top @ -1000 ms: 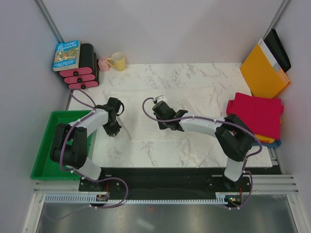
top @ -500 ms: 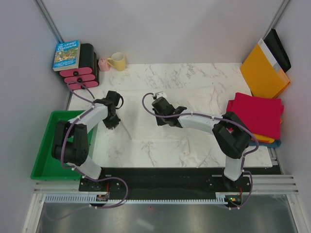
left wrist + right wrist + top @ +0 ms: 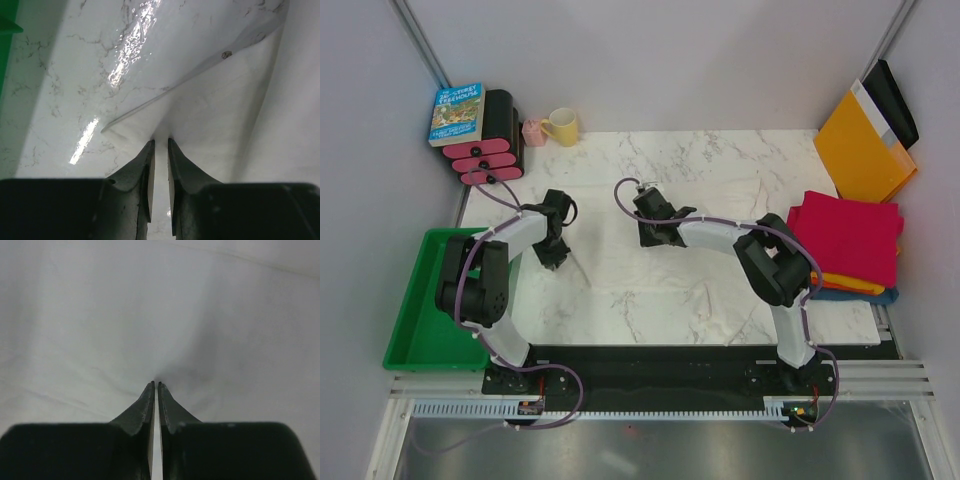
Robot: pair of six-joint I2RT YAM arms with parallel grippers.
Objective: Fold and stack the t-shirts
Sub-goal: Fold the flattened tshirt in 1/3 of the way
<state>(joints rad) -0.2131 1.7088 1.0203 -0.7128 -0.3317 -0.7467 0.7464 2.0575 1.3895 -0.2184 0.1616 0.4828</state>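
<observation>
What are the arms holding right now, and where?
Nothing. Both sets of jaws are at the white t-shirt: left gripper near its edge, right gripper on plain cloth, no edge in view.

- The white t-shirt (image 3: 740,205) is big, thin and plain. It lies spread out on the worktop (image 3: 620,155) with soft wrinkles.
- Its left edge (image 3: 165,95) is lifted a little off the worktop, where the left end effector (image 3: 161,142) is close to the cloth.
- The right end effector (image 3: 156,384) is close to it too, and the cloth lies unpinched there.
- The red t-shirt (image 3: 848,235) is folded flat. It lies on top of a pile at the right side.
- The orange t-shirt (image 3: 845,283) peeks out under the red one.
- The dark blue t-shirt (image 3: 880,296) is at the bottom, and only its edge shows.
</observation>
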